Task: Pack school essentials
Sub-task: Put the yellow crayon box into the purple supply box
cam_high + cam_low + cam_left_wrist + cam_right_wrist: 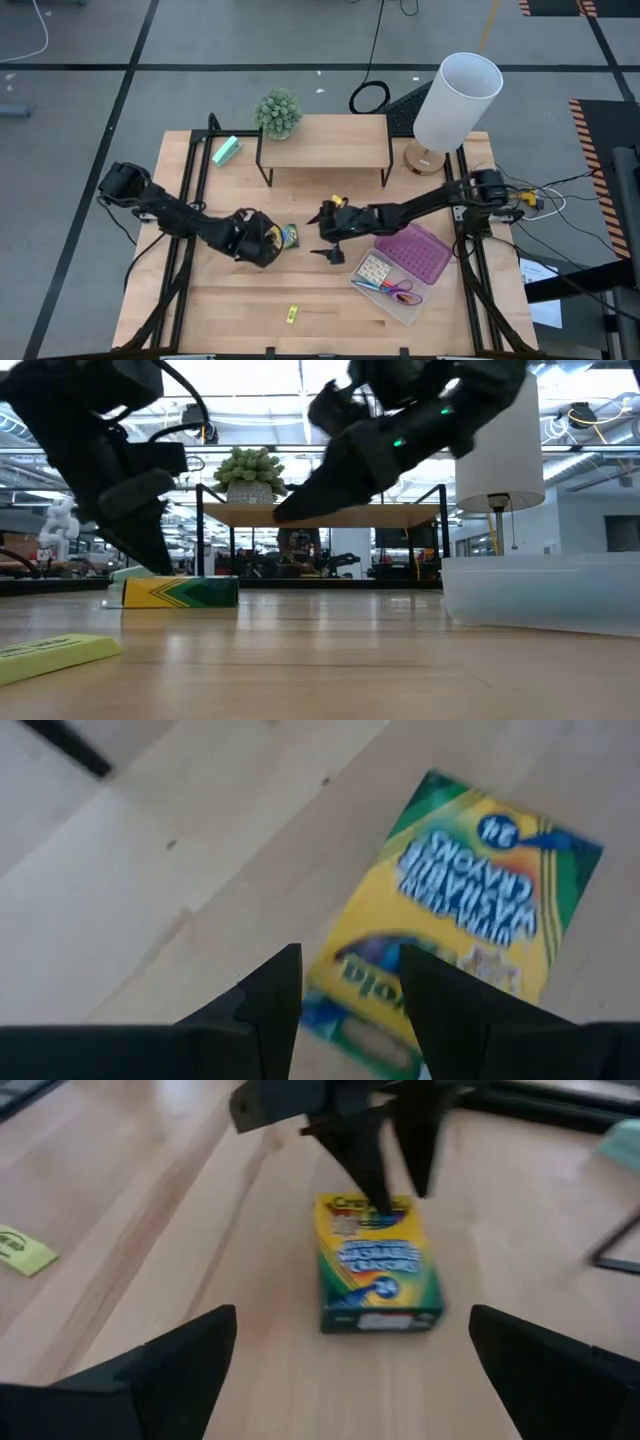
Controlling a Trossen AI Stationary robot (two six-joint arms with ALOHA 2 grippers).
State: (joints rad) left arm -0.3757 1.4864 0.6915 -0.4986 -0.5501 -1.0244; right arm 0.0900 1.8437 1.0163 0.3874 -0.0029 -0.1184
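The yellow-green crayon box (pixel 291 236) lies flat on the table's middle, also seen as crayon box (pixel 375 1265) and crayon box (pixel 470 910). My left gripper (pixel 268 240) points down over the box's logo end, slightly open, its fingers (pixel 372 1165) just above that end. My right gripper (pixel 325 236) hangs wide open to the box's right, raised off the table (pixel 300 510). A tiny yellow piece (pixel 292 314) lies near the front edge. Purple-handled scissors (pixel 402 295) and a patterned card pack (pixel 373 267) lie in the clear box (pixel 395 305). My left gripper comes from above at the crayon box's logo end (pixel 362 1208), the end toward the table's left. Its fingertips stand right at that end, but I cannot tell whether they touch it. The box lies flat on the table.
The clear box's purple lid (pixel 418 252) lies at the right. A low wooden shelf (pixel 325 140) stands at the back with a plant (pixel 277 112) on it, a white lamp (pixel 452 105) beside it and a mint-green block (pixel 227 150) to its left.
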